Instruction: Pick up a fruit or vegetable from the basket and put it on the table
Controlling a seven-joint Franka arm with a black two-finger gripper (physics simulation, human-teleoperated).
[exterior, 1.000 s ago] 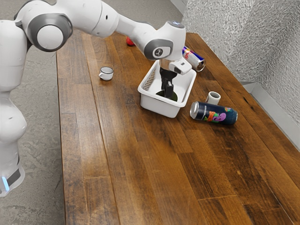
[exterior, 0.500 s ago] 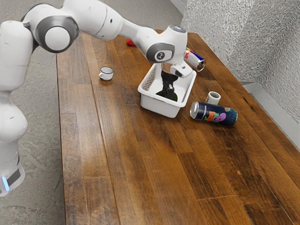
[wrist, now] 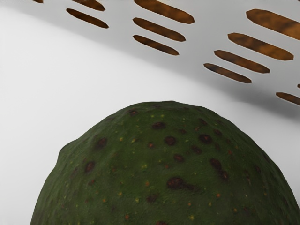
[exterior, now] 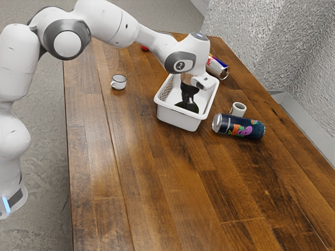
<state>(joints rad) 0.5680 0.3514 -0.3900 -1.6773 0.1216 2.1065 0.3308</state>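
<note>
The avocado (wrist: 164, 164) is rounded and dark green, its bumpy skin marked with maroon-brown blotches and tiny yellow and orange flecks. It lies inside the white slotted basket (exterior: 175, 117). Compared with the previous exterior frame, the arm (exterior: 112, 23) has lowered slightly, bringing the dark jaws down at the avocado; whether they are released or clenched, I can't tell.

Avocado (wrist: 164, 164) partly outside the wrist view
</note>
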